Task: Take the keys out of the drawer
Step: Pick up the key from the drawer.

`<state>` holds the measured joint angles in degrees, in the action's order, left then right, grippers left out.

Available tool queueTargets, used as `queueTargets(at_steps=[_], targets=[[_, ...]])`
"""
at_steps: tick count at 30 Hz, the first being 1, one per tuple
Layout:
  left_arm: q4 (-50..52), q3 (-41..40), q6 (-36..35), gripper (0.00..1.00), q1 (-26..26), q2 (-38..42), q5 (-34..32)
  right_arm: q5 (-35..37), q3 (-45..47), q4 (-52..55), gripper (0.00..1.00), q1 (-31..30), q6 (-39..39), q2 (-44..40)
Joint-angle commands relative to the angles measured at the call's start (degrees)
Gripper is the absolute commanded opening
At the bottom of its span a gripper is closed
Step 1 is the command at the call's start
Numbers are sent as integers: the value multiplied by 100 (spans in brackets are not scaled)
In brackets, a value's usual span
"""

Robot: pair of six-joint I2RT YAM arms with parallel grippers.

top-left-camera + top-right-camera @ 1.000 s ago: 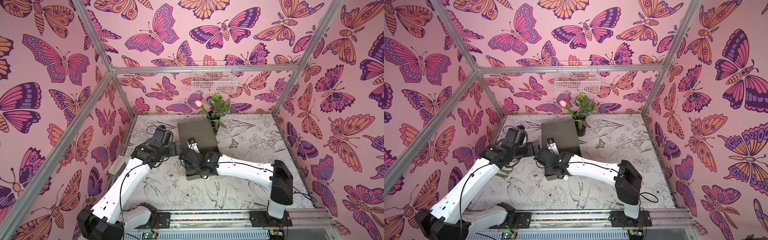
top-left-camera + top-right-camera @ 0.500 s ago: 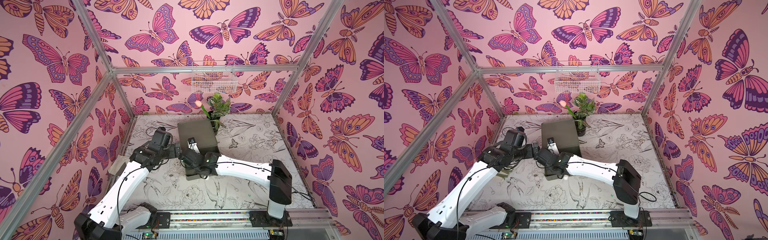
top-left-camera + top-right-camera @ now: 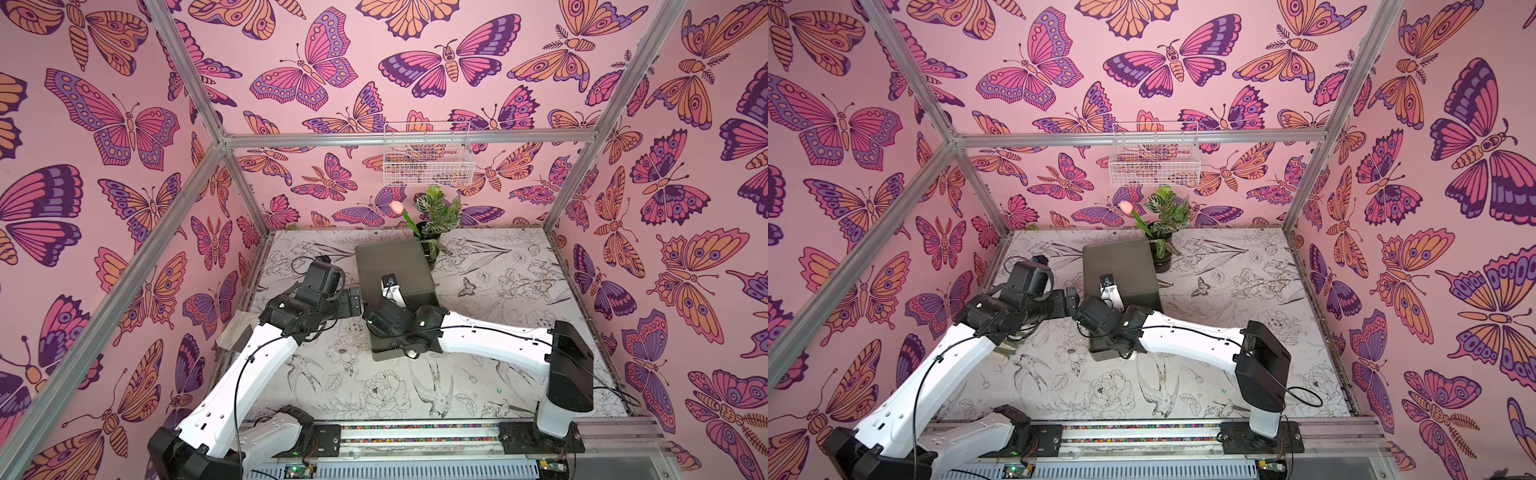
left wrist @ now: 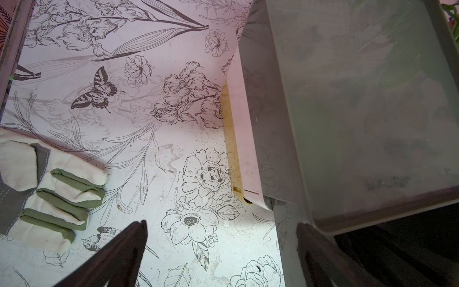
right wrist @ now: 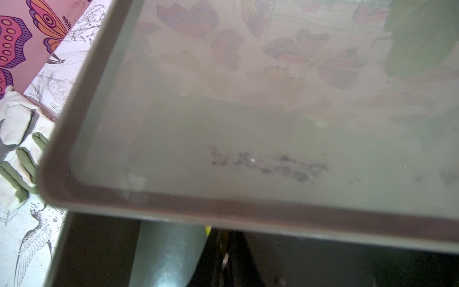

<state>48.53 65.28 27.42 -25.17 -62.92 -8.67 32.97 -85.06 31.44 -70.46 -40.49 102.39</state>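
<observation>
A: Where are the keys (image 5: 208, 228)?
B: Down in the drawer (image 3: 384, 353), mid-tabletop, mostly hidden. My left gripper (image 4: 222, 223) gapes empty. The right gripper (image 5: 227, 248) reaches in, but I can't tell its bite. I'd lift slowly, straight up.

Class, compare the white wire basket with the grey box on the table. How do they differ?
The basket is white open mesh; the box is solid dark grey. The basket hangs from the back rail; the box stands on the table. Both are rectangular containers.
</observation>
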Motion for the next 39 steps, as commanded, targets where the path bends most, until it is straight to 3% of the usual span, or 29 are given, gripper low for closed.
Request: queueTargets(at_steps=[1, 9, 22, 34, 36, 39], targets=[[161, -151, 119, 99, -19, 139, -134, 47, 81, 299, 11, 54, -29, -300], [4, -169, 114, 100, -16, 209, 98, -106, 66, 405, 11, 52, -23, -679], [-526, -157, 123, 100, -14, 531, 1101, -372, -151, 705, 11, 55, 76, -1197], [-648, 419, 222, 94, 69, 562, 2774, -217, -490, 1025, 11, 53, 229, -1869], [-681, 534, 263, 99, 98, 570, 3007, -159, -540, 1074, 11, 62, 275, -1963], [-769, 683, 360, 100, 109, 514, 3419, -134, -590, 1144, 11, 125, 314, -2127]])
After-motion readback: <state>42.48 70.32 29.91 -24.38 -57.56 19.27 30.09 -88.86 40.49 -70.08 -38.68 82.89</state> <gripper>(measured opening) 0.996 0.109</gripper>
